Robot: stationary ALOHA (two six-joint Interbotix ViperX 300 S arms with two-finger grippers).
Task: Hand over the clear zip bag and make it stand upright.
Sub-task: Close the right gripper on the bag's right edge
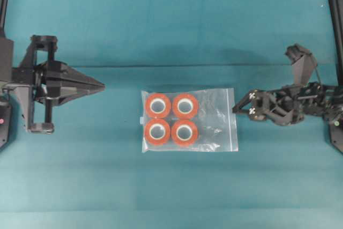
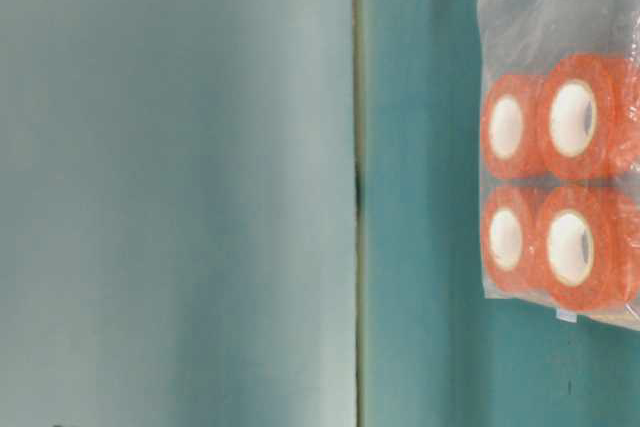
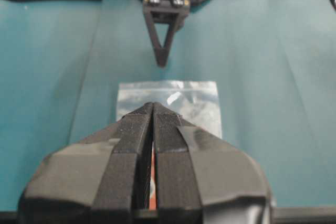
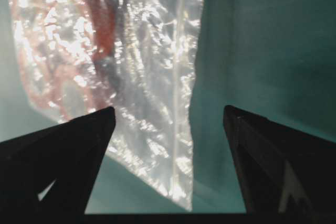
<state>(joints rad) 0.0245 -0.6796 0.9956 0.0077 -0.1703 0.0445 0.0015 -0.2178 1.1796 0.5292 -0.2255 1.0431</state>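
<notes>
Overhead exterior shows the clear zip bag [image 1: 188, 120] lying flat, zip edge toward the nearer, spread-jawed right gripper [image 1: 236, 106]; the left gripper [image 1: 99, 85] is pinched together.

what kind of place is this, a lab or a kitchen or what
Probably a robot lab bench: two arms, left tool and right tool, face a zip bag of tape rolls on a teal cloth.

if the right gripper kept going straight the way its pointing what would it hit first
Most likely the zip-strip end of the clear zip bag. The right gripper, jaws open, points left at that edge with only bare tablecloth between. Its height above the cloth is unclear, so it might pass over.
</notes>
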